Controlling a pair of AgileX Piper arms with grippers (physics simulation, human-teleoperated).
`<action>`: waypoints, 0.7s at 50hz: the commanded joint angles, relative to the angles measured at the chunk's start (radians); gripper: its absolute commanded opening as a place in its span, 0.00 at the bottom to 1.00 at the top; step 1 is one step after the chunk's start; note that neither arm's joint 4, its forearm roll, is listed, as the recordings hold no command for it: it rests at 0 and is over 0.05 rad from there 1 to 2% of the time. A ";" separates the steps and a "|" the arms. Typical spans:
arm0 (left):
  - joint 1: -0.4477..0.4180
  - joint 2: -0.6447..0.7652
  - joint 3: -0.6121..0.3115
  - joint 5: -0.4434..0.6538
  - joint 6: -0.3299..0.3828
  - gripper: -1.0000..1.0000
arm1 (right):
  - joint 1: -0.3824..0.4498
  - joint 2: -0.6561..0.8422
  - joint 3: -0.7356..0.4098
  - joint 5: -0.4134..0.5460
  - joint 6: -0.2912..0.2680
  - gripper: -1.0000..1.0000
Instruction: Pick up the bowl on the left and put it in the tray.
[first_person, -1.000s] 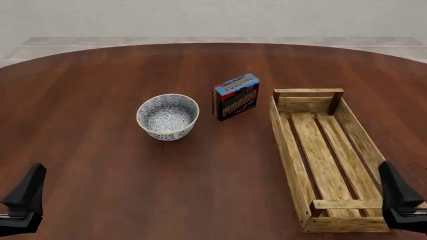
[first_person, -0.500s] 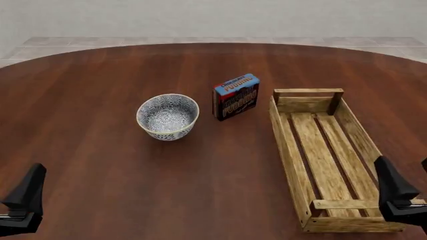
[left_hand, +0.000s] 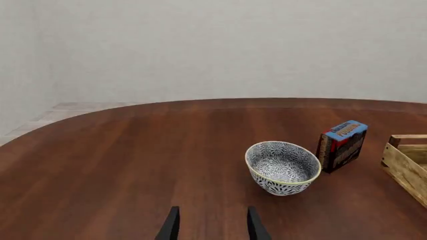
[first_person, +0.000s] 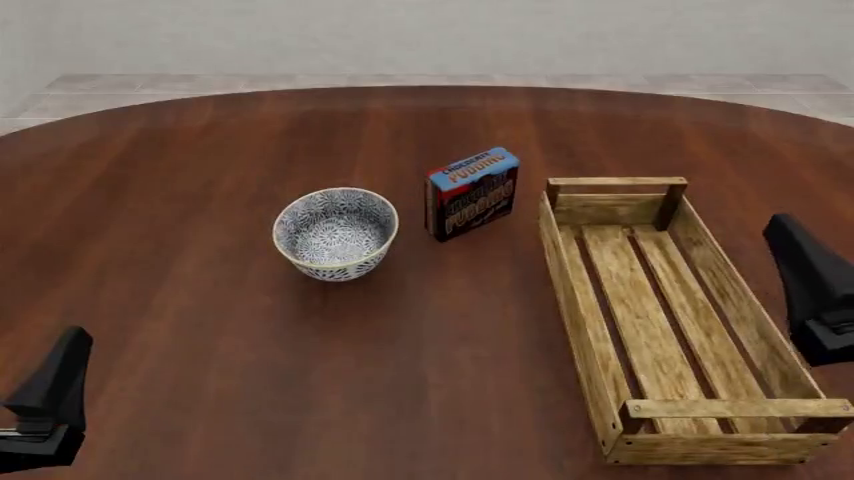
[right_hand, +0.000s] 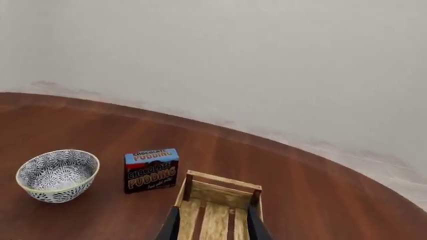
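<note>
L gripper (first_person: 47, 400) and R gripper (first_person: 817, 290) were cut by front view's edges. Tray (left_hand: 405, 167) was cropped in L wrist view; near end hidden in R wrist view.

The left gripper (first_person: 47, 405) is sitting low at the near left corner of the front view, and nothing is between its fingers (left_hand: 171, 227), which are standing apart. The right gripper (first_person: 814, 290) is hanging higher, at the right edge of the front view. Its fingers (right_hand: 255, 226) are also standing apart with nothing held, and they are pointing forward and slightly down.
</note>
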 joint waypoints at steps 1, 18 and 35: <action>0.000 0.000 0.000 0.000 0.000 1.00 | 0.139 0.257 -0.184 -0.023 -0.012 1.00; 0.000 0.000 0.000 0.000 0.000 1.00 | 0.310 0.649 -0.489 0.045 0.059 1.00; 0.000 0.000 0.000 0.000 0.000 1.00 | 0.462 0.912 -0.705 0.127 0.233 1.00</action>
